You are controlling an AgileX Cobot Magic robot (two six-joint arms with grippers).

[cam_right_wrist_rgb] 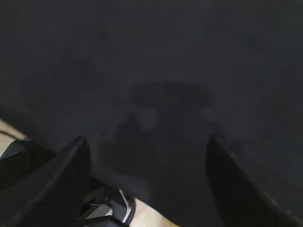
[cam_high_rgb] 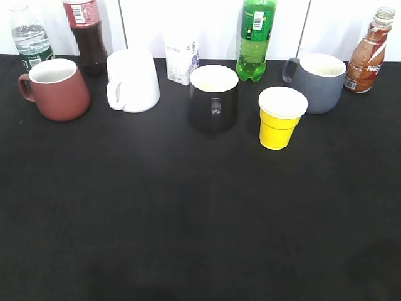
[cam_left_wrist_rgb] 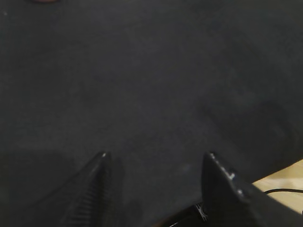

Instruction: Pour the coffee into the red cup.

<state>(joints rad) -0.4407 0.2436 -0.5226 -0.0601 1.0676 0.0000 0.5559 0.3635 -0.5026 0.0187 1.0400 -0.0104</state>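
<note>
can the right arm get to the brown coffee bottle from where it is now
Probably yes. The coffee bottle stands at the far right end of the back row, with the grey mug nearest on its left. The right gripper is open and empty over bare black table.

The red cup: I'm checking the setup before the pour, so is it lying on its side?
No, the red cup stands upright at the far left of the black table, its open mouth facing up.

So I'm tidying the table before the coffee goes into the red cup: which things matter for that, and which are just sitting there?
Needed:
coffee bottle
red cup

Just sitting there:
white mug
black mug
yellow cup
grey mug
green bottle
cola bottle
water bottle
small carton
</note>
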